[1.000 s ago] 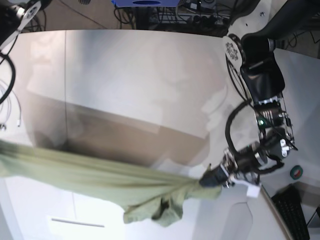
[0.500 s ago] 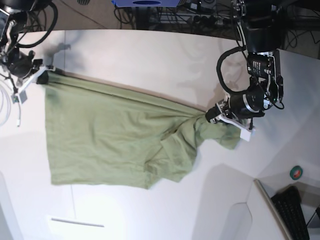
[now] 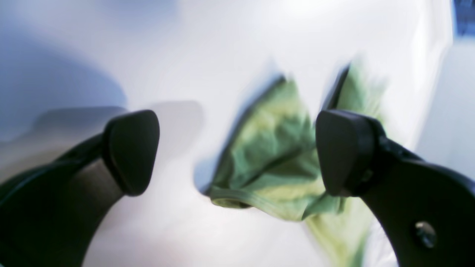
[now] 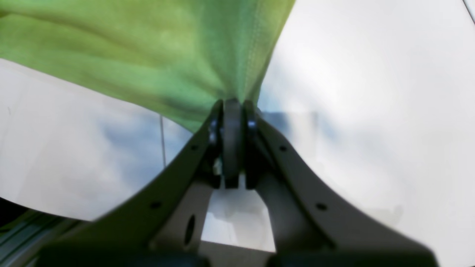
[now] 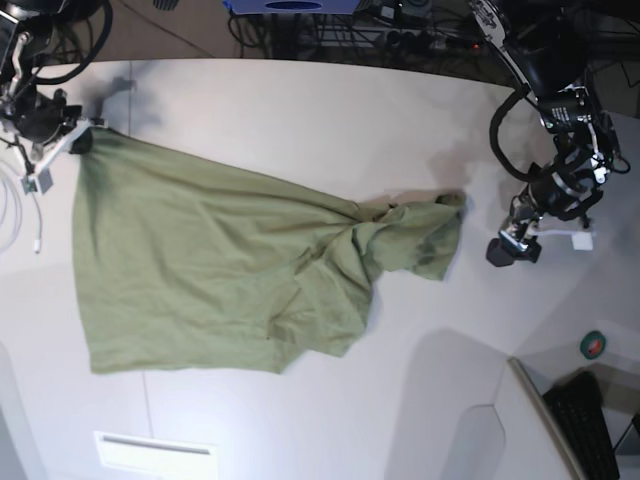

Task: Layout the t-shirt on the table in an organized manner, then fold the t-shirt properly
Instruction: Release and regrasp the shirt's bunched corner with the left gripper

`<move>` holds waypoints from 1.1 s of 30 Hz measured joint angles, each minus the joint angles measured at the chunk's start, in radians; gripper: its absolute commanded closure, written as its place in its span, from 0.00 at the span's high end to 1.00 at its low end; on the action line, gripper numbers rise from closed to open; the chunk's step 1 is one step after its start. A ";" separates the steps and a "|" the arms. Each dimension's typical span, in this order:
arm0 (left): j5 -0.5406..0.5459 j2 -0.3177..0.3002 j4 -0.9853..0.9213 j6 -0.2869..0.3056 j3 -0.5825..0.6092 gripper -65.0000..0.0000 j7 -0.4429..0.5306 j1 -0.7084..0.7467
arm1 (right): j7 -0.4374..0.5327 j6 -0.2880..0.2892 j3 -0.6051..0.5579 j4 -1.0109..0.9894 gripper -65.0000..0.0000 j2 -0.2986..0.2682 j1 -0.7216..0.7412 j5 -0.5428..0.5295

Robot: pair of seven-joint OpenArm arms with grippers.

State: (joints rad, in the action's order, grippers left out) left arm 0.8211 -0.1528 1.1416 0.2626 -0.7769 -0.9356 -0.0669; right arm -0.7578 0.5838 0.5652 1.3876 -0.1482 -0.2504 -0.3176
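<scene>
The olive-green t-shirt (image 5: 210,260) lies spread on the white table (image 5: 300,110), flat on the left and bunched into folds on the right (image 5: 420,235). My right gripper (image 5: 80,140) is shut on the shirt's far left corner; in the right wrist view the cloth (image 4: 148,48) fans out from the closed gripper (image 4: 233,107). My left gripper (image 5: 508,250) is open and empty, a little to the right of the bunched end and apart from it. In the left wrist view the crumpled cloth (image 3: 274,159) lies on the table between and beyond the spread fingers (image 3: 130,152).
A green tape roll (image 5: 593,345) and a black keyboard (image 5: 590,420) sit off the table's lower right edge. White cables (image 5: 20,210) hang at the left edge. A thin dark seam (image 4: 162,137) crosses the tabletop. More cables lie behind the far edge.
My left gripper has let go of the shirt and moved right, away from it. The bunched end now rests on the table. My right gripper still holds the left corner.
</scene>
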 measured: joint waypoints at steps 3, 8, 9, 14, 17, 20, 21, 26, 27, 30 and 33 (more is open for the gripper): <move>0.116 -0.074 -0.003 -0.003 -0.053 0.92 0.003 0.067 | -0.002 0.000 0.000 0.000 0.00 0.000 -0.009 0.001; 0.208 -0.172 -0.002 -0.001 -0.053 0.29 0.012 0.134 | -0.002 0.000 0.000 0.000 0.01 0.003 -0.011 0.000; 0.212 -0.171 -0.001 -0.001 -0.052 0.13 0.011 0.135 | -0.001 0.000 0.000 0.000 0.13 0.002 -0.014 0.000; 0.053 -0.168 0.018 -0.002 -0.045 0.00 -0.002 0.150 | -0.003 -0.002 0.000 0.105 0.52 0.003 -0.074 0.003; -0.090 -0.170 0.134 -0.004 0.021 0.00 0.002 0.159 | 0.001 -0.003 0.000 0.193 0.51 0.004 -0.124 -0.004; -0.207 -0.153 0.288 0.001 0.161 0.00 0.087 0.164 | -0.002 0.000 0.003 0.273 0.51 0.003 -0.156 -0.004; -0.242 -0.143 0.338 0.006 0.219 0.00 0.121 0.174 | -0.001 0.000 0.004 0.282 0.51 0.004 -0.154 -0.004; -0.536 -0.083 0.484 0.005 0.552 0.01 0.193 0.209 | -0.002 0.000 0.002 0.280 0.51 0.004 -0.121 -0.009; -0.602 -0.065 0.502 0.004 0.623 0.13 0.199 0.203 | -0.002 0.000 0.001 0.280 0.51 0.005 -0.115 -0.008; -0.777 -0.009 0.536 0.014 0.813 0.57 0.216 0.175 | -0.002 0.000 -0.002 0.280 0.51 0.005 -0.112 -0.008; -0.902 0.053 0.534 0.014 0.930 0.77 0.212 0.167 | -0.006 0.000 -0.001 0.279 0.51 0.005 -0.107 -0.001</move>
State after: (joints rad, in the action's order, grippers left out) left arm -0.0811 -0.1001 1.6752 0.2768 0.1535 -0.7238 0.1005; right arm -0.7643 0.5842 0.5644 1.6669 -0.1429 -0.3576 -0.3183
